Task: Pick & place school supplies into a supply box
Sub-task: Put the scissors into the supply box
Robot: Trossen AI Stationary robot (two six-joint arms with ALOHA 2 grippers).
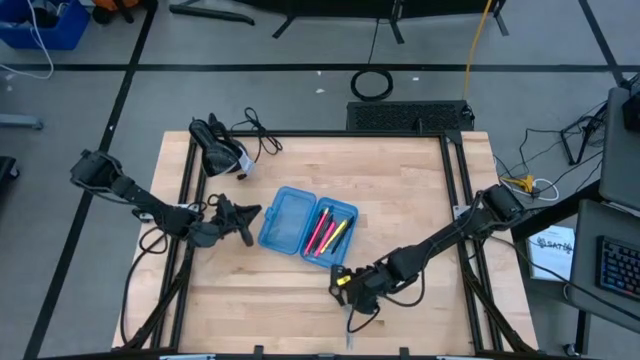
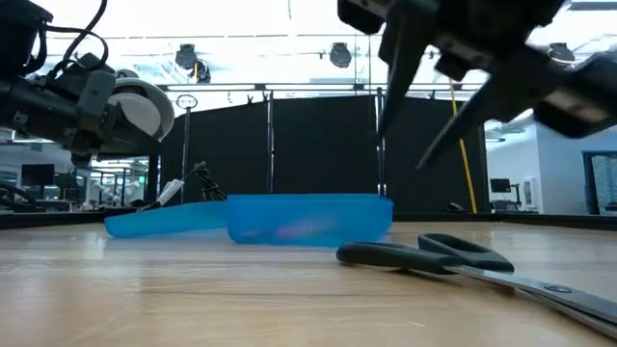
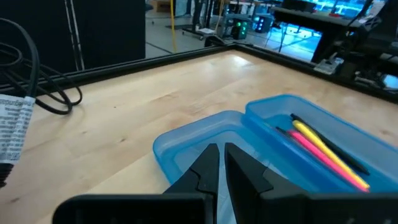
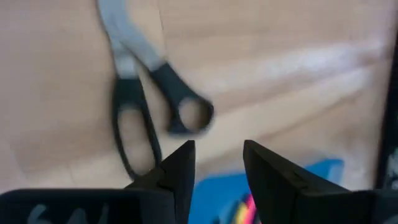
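- Translucent blue plastic: the supply box [image 1: 306, 224] lies open at the middle of the high view, its two halves side by side on the wooden table [image 1: 400, 200].
- Right half of the box, in the high view, holds the pens [image 1: 330, 232]: pink, yellow and black ones, lying parallel. The left half looks bare.
- Scissors [image 2: 453, 262] lie flat on the table outside the box, at lower right of the low view, black handles toward the box, silver blades running off to the frame's right edge.
- Right gripper [image 1: 352, 290] hangs below the box in the high view, over the scissors. Fingers spread apart, nothing between them; in the right wrist view the scissor handles show just past the fingertips [image 4: 180, 163], not touching.
- Left gripper [image 1: 240, 217] sits just left of the box in the high view, above the table. Fingers pinched nearly together, a thin slit between them, holding nothing.
- Black cables [image 1: 255, 135] lie at the table's upper left corner.
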